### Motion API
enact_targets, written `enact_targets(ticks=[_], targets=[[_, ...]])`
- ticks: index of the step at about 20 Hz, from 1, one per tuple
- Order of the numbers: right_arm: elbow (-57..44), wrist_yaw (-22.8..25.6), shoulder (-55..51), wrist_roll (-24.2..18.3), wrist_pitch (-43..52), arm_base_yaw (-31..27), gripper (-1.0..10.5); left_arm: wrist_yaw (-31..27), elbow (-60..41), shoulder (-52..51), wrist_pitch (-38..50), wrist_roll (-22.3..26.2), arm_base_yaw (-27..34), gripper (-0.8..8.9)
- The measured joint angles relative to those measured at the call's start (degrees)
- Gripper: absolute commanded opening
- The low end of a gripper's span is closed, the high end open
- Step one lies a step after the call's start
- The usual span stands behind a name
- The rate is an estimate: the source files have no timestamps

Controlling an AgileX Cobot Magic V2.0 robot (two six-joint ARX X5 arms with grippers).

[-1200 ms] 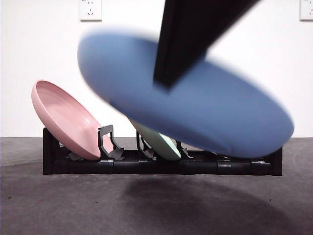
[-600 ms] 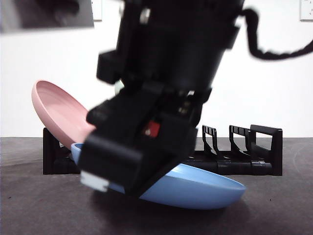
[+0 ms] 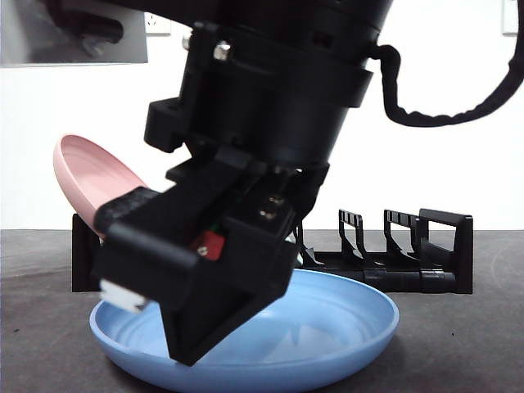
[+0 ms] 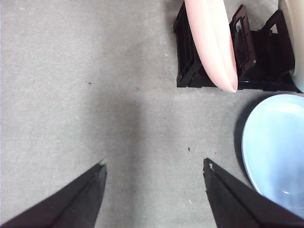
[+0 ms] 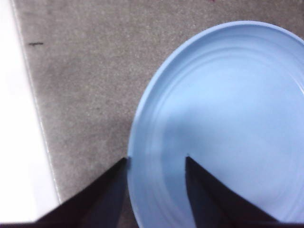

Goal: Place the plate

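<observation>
The blue plate (image 3: 327, 319) lies flat, face up, on the grey table in front of the black rack (image 3: 409, 246). It also shows in the left wrist view (image 4: 278, 147) and the right wrist view (image 5: 228, 109). My right gripper (image 5: 156, 161) is low over the plate's near-left rim, one jaw outside the rim and one over its inside, jaws apart. In the front view this gripper (image 3: 155, 323) fills the middle, big and dark. My left gripper (image 4: 154, 164) is open and empty above bare table, left of the blue plate.
A pink plate (image 3: 82, 176) leans in the rack's left end, as the left wrist view (image 4: 211, 42) also shows. A pale plate (image 4: 295, 42) stands two slots over from it. Slots at the rack's right end (image 3: 393, 229) hold nothing. A white strip (image 5: 19, 142) borders the table.
The right gripper brought the blue plate down from the air in front of the rack. The plate went from tilted to lying flat on the table.
</observation>
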Motion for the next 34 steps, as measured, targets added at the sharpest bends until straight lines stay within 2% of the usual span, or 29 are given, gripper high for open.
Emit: enact_targets(ticks=[3, 6, 10, 14, 19, 23, 27, 32, 34], targets=[[1.18, -1.75, -2.34, 3.58, -2.80, -0.07, 2.3, 0.20, 0.00, 0.04, 0.07, 0.00, -0.02, 3.24], [4.74, -2.27, -12.72, 9.55, -4.07, -1.64, 2.3, 4.83, 1.03, 2.21, 0.44, -1.51, -1.09, 3.21], [5.75, -1.90, -25.99, 19.52, -12.61, -5.16, 2.3, 6.10, 7.54, 11.89, 1.49, -4.85, -2.93, 3.12], [5.75, -1.99, -34.67, 25.44, -14.32, -6.27, 2.3, 4.76, 17.05, 23.78, 2.05, -5.68, -4.59, 3.12], [5.79, -1.44, -36.83, 27.39, -16.70, -7.39, 2.3, -1.60, 26.60, 38.69, 4.33, -6.10, -7.85, 3.10], [5.79, -0.98, -36.83, 27.78, -18.27, -7.39, 2.3, -2.58, 28.81, 46.42, 8.66, -6.29, -8.90, 3.08], [5.79, 1.60, -36.83, 27.82, -18.25, -7.39, 2.3, -4.35, 29.09, 50.90, 13.42, -6.32, -9.57, 3.06], [5.79, 1.70, -36.83, 27.82, -18.25, -7.39, 2.3, -4.79, 29.14, 53.70, 15.30, -6.03, -9.57, 1.71], [5.79, 1.70, -36.83, 27.82, -18.25, -7.39, 2.3, -4.81, 29.14, 53.72, 15.41, -6.01, -9.57, 1.49]])
